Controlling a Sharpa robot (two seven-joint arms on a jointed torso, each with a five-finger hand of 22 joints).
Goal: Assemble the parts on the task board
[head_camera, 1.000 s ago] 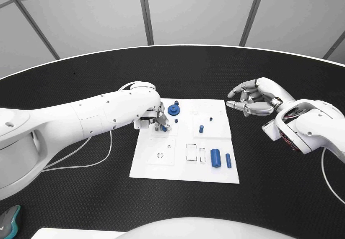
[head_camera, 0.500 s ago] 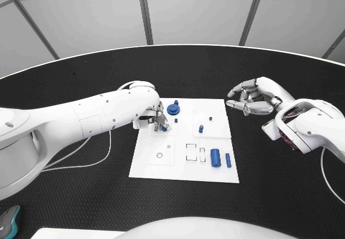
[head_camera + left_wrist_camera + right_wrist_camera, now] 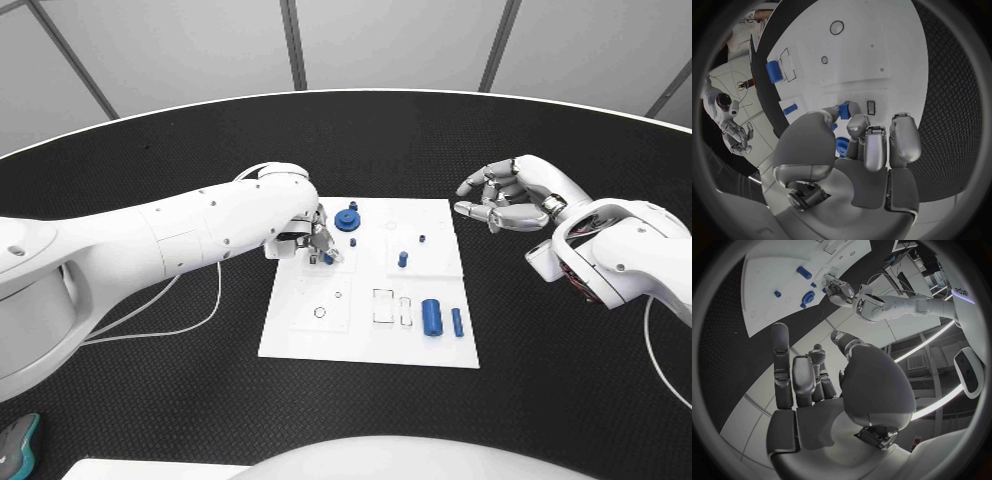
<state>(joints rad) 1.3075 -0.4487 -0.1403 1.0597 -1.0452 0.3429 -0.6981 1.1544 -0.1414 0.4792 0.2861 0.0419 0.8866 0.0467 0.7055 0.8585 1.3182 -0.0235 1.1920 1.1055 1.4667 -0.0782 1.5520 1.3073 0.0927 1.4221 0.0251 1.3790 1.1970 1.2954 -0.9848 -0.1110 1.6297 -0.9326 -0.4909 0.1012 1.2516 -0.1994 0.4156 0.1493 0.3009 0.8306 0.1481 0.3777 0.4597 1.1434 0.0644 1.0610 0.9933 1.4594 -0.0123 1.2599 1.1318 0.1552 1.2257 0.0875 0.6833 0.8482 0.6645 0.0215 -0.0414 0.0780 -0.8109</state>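
The task board [image 3: 368, 330] lies on the desk [image 3: 173, 400]. Over its far-left part, the left hand [image 3: 310, 240] pinches a small blue part [image 3: 844, 111]. Beside the board's far-right corner, the right hand [image 3: 505, 195] hangs with fingers loosely curled, holding nothing.

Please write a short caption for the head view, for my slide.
Left hand pinches a small blue part over the white task board; right hand waits beside it.

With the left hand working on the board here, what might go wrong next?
The left hand pinches a small blue part just above the task board; a slight tilt may jam it or let it slip. The blue gear sits right beside the fingers and might get knocked. The right hand hangs off the board, holding nothing and not steadying it.
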